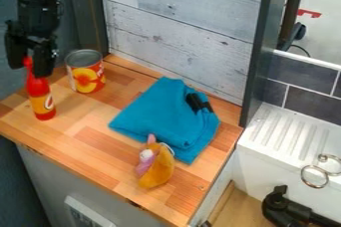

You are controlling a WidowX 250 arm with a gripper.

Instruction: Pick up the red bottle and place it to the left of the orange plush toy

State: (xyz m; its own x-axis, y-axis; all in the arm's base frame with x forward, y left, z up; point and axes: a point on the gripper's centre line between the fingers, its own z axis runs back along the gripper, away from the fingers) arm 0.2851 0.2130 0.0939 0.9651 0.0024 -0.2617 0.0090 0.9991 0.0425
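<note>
Camera view: claw point(28, 71) at upper left, hanging down with the red bottle point(41, 100) directly below it. Bottle's long axis runs close to upright, neck up into the claw, base away from it, leaning slightly in the view (could just be the camera slant). Claw looks clamped on the bottle's neck, one side of it on each side of the neck. So: bottle in line under the claw, not off to one side. Base comes down over the bench point(70, 145); can't tell if it bears on the wood.

Nearest other thing is the tin can point(85, 74), upright, just beside the claw toward the view's right, apart from the bottle. Further right and lower than the claw: folded blue cloth point(156, 116), lying flat, black strap point(199, 102) across its far right part. Below the cloth, down and right of the claw, well apart from it: small orange soft toy point(158, 170), by the cloth's near edge. Farthest right from the claw, past the bench: white ridged drainer point(281, 127), metal rings point(314, 176) at its side.
</note>
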